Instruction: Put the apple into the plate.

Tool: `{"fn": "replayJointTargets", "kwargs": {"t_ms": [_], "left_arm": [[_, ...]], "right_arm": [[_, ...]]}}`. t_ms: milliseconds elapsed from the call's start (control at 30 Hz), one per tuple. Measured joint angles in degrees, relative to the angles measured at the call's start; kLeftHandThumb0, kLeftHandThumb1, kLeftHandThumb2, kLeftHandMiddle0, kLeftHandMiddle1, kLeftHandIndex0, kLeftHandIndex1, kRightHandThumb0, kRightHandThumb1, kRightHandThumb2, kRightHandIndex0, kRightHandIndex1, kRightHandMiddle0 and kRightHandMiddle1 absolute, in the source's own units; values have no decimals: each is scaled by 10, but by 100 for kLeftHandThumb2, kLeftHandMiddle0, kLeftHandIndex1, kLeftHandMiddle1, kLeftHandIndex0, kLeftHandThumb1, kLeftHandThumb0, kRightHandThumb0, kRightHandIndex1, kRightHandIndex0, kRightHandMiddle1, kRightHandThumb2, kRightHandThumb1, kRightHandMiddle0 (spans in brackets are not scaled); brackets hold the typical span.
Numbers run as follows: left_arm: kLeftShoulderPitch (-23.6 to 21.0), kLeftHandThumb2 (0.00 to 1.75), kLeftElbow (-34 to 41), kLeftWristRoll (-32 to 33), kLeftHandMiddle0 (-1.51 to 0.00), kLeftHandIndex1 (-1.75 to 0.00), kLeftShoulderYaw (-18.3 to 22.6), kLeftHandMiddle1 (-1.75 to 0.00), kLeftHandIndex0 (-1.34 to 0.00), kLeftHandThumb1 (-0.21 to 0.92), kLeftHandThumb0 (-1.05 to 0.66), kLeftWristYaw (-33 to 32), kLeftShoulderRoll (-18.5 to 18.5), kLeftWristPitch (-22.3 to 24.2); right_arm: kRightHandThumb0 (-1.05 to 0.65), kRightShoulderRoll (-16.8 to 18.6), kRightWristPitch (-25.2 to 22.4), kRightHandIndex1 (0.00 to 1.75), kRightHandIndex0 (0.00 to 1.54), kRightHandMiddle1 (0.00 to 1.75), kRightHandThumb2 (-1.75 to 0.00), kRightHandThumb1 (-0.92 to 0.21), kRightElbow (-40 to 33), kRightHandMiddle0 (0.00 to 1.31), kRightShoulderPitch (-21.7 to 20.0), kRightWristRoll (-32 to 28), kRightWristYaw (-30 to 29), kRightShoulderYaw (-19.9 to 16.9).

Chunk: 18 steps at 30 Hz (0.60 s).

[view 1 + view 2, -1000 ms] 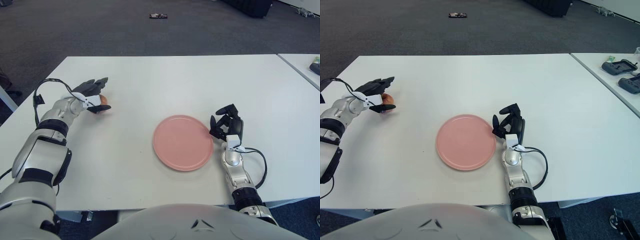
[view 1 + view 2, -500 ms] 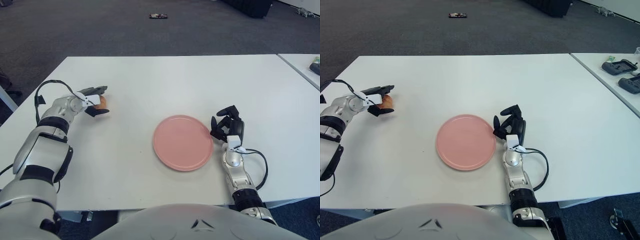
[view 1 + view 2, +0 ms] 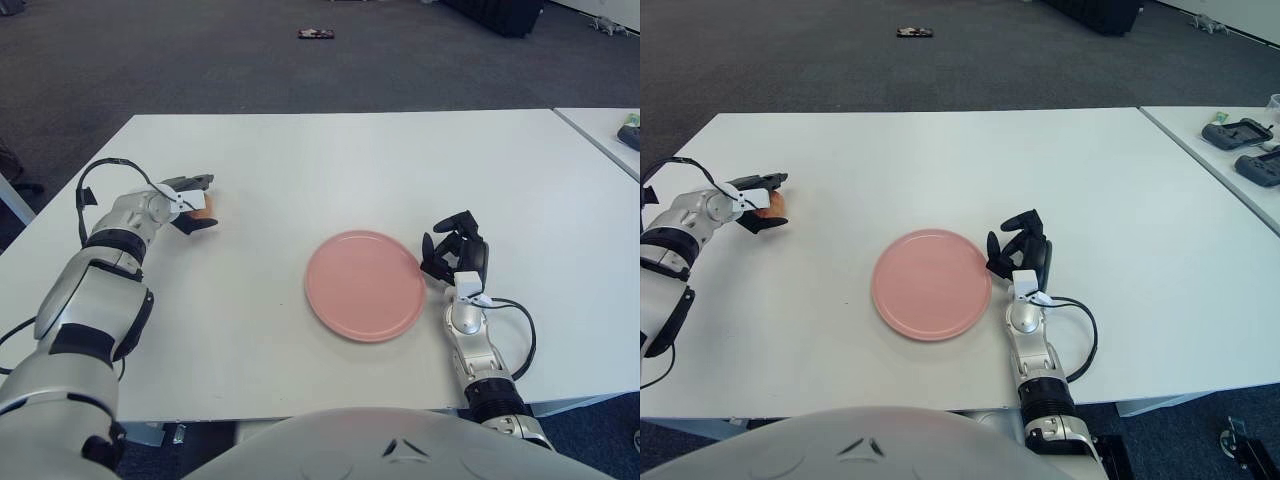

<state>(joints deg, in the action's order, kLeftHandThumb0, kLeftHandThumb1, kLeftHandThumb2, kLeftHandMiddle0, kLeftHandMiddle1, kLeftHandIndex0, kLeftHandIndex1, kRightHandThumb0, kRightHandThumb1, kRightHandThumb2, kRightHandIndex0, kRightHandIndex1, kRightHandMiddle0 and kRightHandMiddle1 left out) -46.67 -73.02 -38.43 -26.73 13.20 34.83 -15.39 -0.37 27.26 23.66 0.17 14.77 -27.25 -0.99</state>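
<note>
Left eye view: left hand (image 3: pixel 190 203) open around apple (image 3: pixel 207 205) at table's (image 3: pixel 300 160) left side, well apart from bare plate (image 3: pixel 366 285); right eye view: right hand (image 3: pixel 1020 250) curled idle beside plate, grasp, carry and release remain

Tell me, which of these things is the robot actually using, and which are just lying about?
In use: apple, between the left hand's open fingers; pink plate.

Lying about: dark object on the floor; controllers on the side table. The right hand rests beside the plate.
</note>
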Motion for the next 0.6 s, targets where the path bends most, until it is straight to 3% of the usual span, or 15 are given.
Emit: {"fn": "replayJointTargets", "kwargs": {"t_ms": [400,500,600], "left_arm": [[11,88,-12,-26,0,-34,-39,-34,0,52,-84,-85,-7,11],[22,88,-13,-26,0,-46,-41,-45,0,51,-84,-122,-7,11],[35,89,-14,-26,0,-62,-43,-67,0,49,-83,-161,-9,8]], "right_arm": [[-43,0,1,174,85,175,-112,-48,-10,48,8,-2,2,-2],[-43,0,1,174,84,175,-111,-49,-12,48,9,-4,2,-4],[-43,0,0,173,84,175,-111,-49,-16,47,10,-4,2,-4]]}}
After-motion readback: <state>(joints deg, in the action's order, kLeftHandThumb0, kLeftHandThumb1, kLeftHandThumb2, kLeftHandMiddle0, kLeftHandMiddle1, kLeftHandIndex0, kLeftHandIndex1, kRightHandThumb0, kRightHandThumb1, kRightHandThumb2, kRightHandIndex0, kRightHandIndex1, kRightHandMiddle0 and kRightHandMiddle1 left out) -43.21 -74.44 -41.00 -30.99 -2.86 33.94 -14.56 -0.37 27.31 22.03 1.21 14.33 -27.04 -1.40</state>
